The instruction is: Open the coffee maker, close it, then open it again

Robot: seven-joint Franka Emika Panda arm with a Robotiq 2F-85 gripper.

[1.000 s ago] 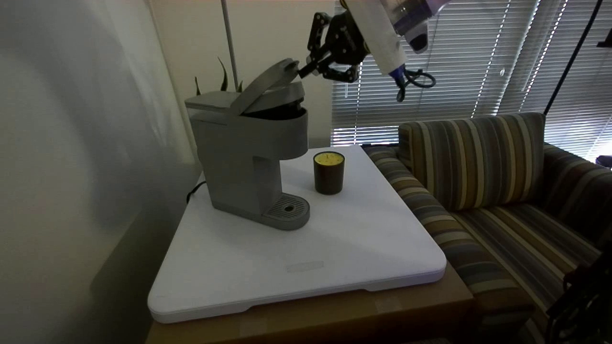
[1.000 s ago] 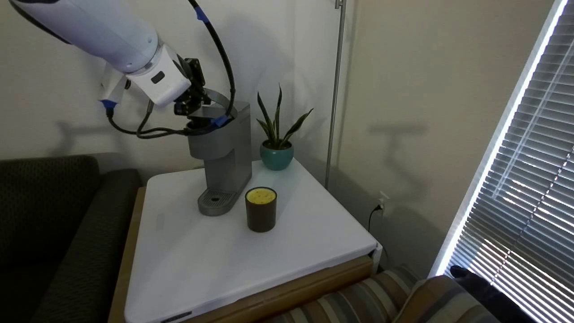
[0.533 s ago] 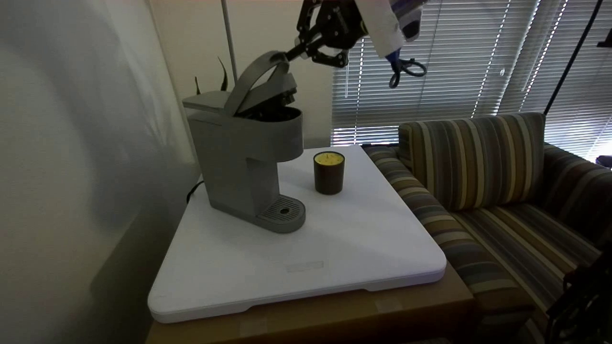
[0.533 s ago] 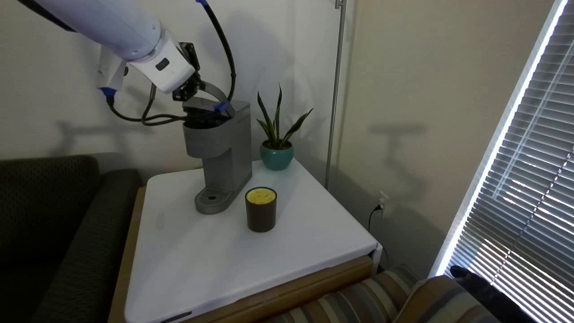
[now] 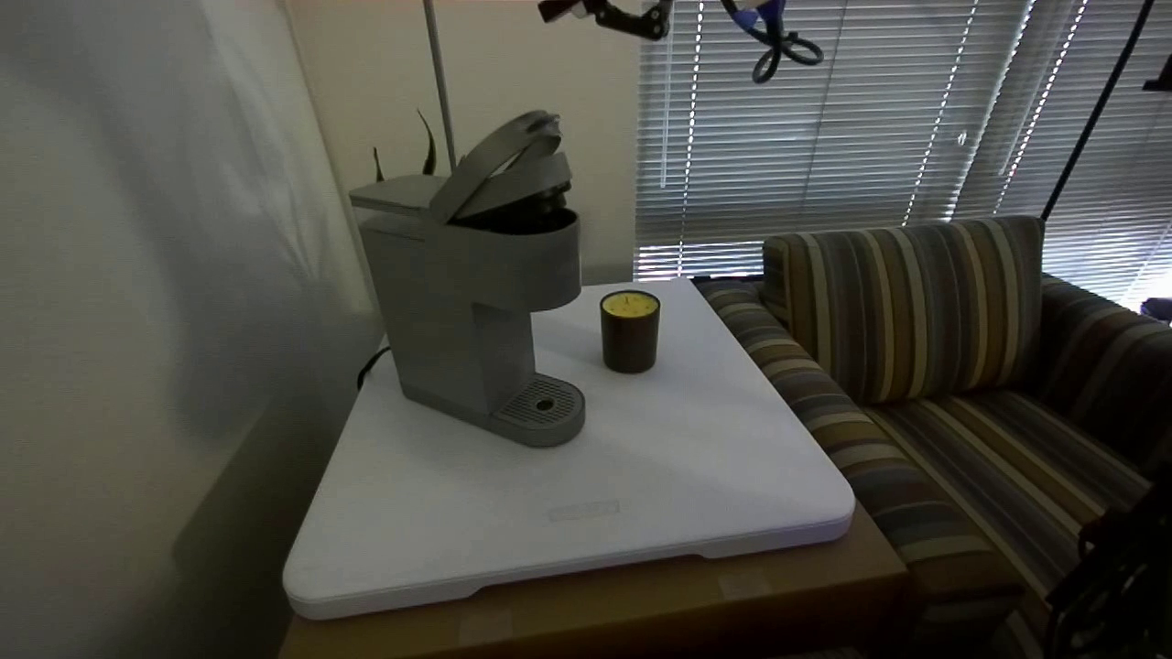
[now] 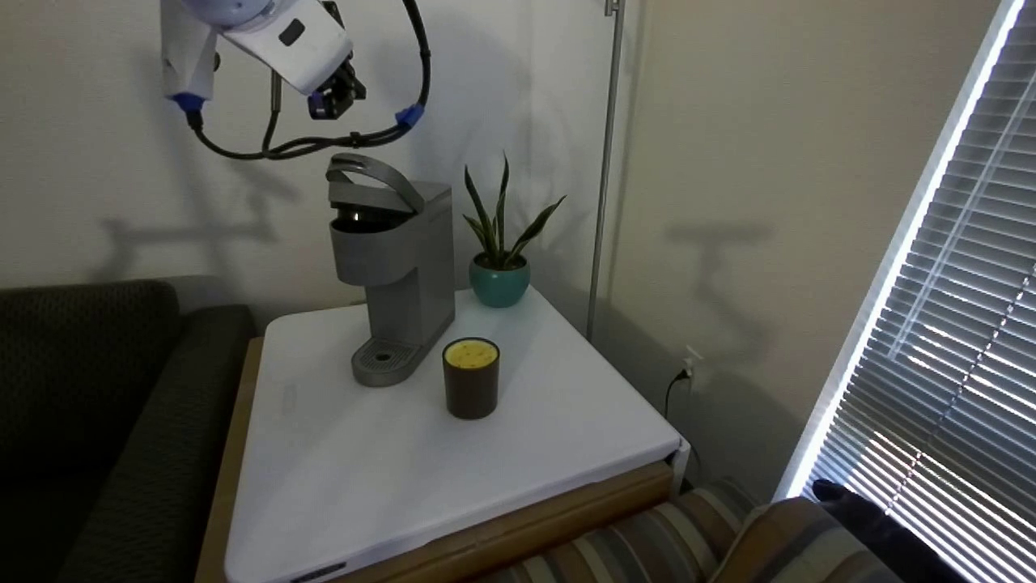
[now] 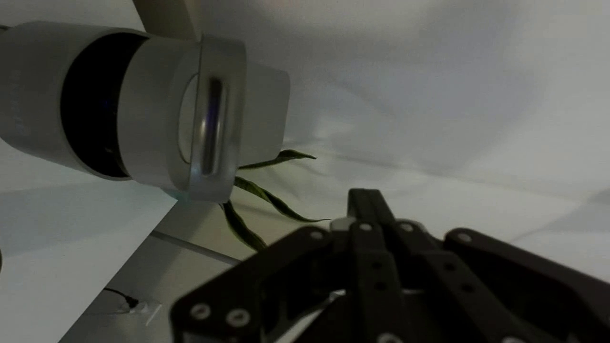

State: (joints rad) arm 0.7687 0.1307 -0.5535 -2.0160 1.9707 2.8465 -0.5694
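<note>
Gripper point(image 7: 366, 194) clenched, fingers point(image 7: 357, 209) pressed together. It hangs above the coffee maker point(image 5: 439, 293), apart from it in both exterior views. Coffee maker sits below, upright on the white table point(image 5: 696, 476); wrist view has it left of the fingers.

Coffee maker: grey plastic, tall boxy body. Lid point(image 7: 150, 114) tilted partway up, dark opening point(image 7: 90, 105) showing under it. Arched handle point(image 7: 217, 121) over the lid, glossy streak along it in the wrist view. Drip base point(image 5: 549, 435) at the front, rounded, grated, one dark hole point(image 5: 545, 405). Marks point(image 7: 18, 102) on the front face, too faint to read.

In the way: black cable point(image 6: 354, 140) looping from the white arm point(image 6: 299, 44), crossing between gripper and coffee maker in an exterior view; depth can't be told.

Around the coffee maker: dark cup point(image 6: 471, 393), yellow at the top, near the drip base but apart, off to one side. Plant point(image 6: 501, 219) in a teal pot point(image 6: 499, 285), same side, near the coffee maker's rear. Black cord point(image 5: 371, 364) by the coffee maker's back. Thin metal pole point(image 6: 607, 162), past the plant from the coffee maker. Striped armchair point(image 5: 906, 316) past the cup, alongside the table; window blinds point(image 5: 787, 156) beyond the armchair.
</note>
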